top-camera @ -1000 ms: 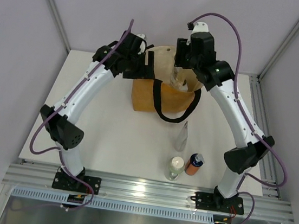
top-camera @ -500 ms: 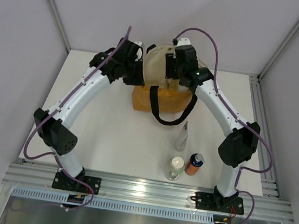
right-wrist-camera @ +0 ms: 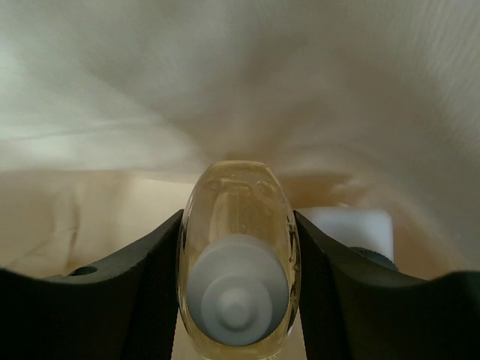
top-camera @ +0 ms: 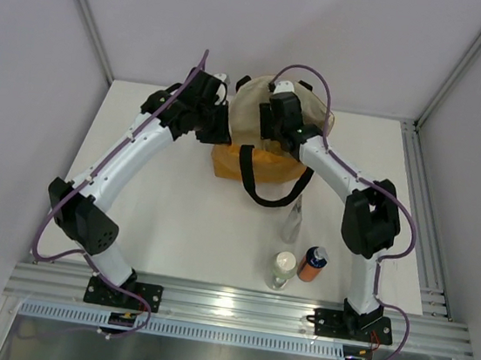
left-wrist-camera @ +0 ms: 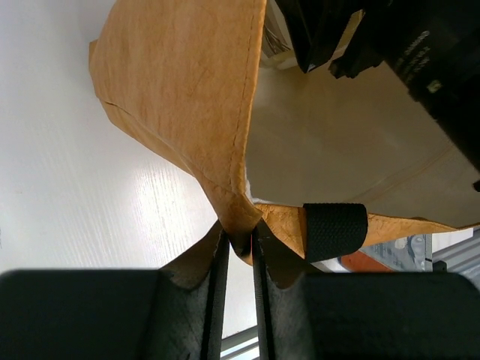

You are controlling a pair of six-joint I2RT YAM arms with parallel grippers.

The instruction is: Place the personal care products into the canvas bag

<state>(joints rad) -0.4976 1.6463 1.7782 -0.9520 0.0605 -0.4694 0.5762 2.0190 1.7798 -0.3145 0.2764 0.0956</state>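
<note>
The mustard-tan canvas bag (top-camera: pixel 265 161) stands at the back of the table, its cream inside (top-camera: pixel 254 103) turned up. My left gripper (left-wrist-camera: pixel 238 234) is shut on a corner of the bag's rim (left-wrist-camera: pixel 225 187), beside a black handle (left-wrist-camera: pixel 335 229). My right gripper (right-wrist-camera: pixel 238 225) is down inside the bag, shut on a rounded yellowish bottle (right-wrist-camera: pixel 236 195) with a pale grey cap facing the camera. Three personal care products stand on the table near the front: a slim clear bottle (top-camera: pixel 292 221), a clear white-capped bottle (top-camera: pixel 280 270) and an orange dark-capped bottle (top-camera: pixel 312 263).
A white boxy item (right-wrist-camera: pixel 352 223) lies in the bag behind my right finger. A black loop handle (top-camera: pixel 267 179) hangs down the bag's front. The right arm's black wrist (left-wrist-camera: pixel 390 45) fills the bag mouth. Metal frame rails (top-camera: pixel 234 302) run along the near table edge.
The left gripper has closed on the bag's rim. The right arm has dropped from above the bag down into it, still holding the yellowish bottle. The bag's mouth now tips up more.
</note>
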